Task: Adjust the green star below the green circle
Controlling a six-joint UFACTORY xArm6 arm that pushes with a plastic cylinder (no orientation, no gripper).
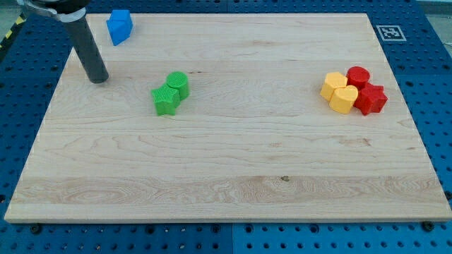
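The wooden board (226, 176) fills most of the frame, lying on a blue pegboard table (431, 70), and most of its surface is bare. The arm's dark rod comes down in the upper left of the frame, and its tip (98, 79) rests on the board, well apart from the green pair and to their left. The rod has no jaws or claw, so it holds nothing; it can only push.

The green star (166, 100) sits left of centre in the upper half of the frame, touching the green circle (178, 85), which lies just above it and slightly to the right. Judged from this, the task looks nearly done: the star is already lower than the circle, but offset to the left rather than straight beneath. What seems left is a small nudge of the star toward the frame's right, and the tip would have to approach from the star's left side without disturbing the circle.

At the right of the frame a tight cluster holds two yellow blocks (339, 93) and two red blocks (365, 90), all touching. A blue block (119, 27) stands at the upper left, near the rod.

The arm's upper part is cut off by the frame's top edge. The shapes of the clustered blocks are hard to tell exactly, since they overlap. A printed marker (388, 32) sits at the upper right corner.
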